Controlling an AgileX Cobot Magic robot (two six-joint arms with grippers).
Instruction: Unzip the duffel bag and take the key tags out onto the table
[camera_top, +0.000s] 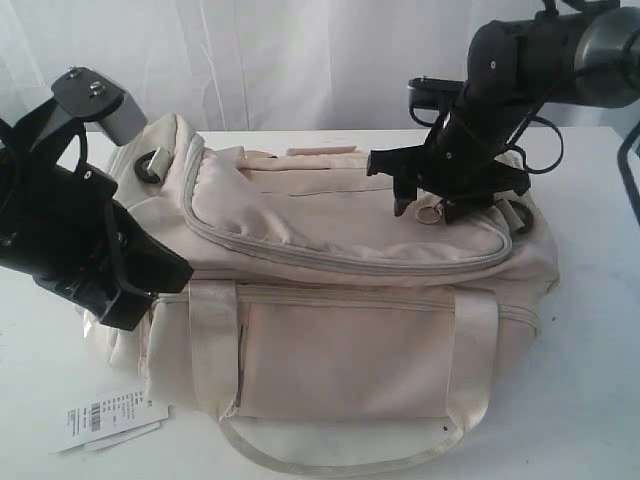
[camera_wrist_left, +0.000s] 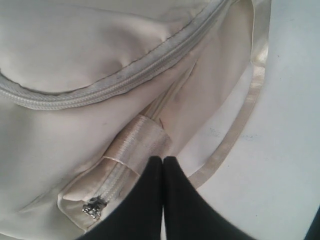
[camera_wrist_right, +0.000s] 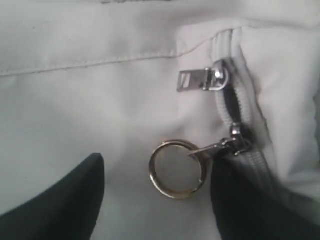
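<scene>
Your large cream satin-like fabric duffel bag (camera_top: 340, 300) lies mid-way across the wide white bench (camera_top: 590, 380). Its long side faces the near edge, and a webbing handle loop (camera_top: 330, 455) is draped toward that edge. A white paper barcode label (camera_top: 100, 420) lies flat by the near edge, toward the left side.

Your left jaws are pressed together tip to tip with nothing visible between them. They sit at the bag's left end, right beside a cream webbing strap (camera_wrist_left: 142, 145) and near a small silver zip slider (camera_wrist_left: 94, 206).

Your right jaws stand wide apart over the bag's top near its right end, holding nothing. A brass ring pull (camera_wrist_right: 177, 169) lies on the fabric between them, with one black fingertip (camera_wrist_right: 245, 205) just beside it. The ring hangs from one slider of the curved top zipper (camera_top: 330, 258). A second slider with a flat silver tab (camera_wrist_right: 197, 80) sits close by, and a short dark gap is open between the two.
</scene>
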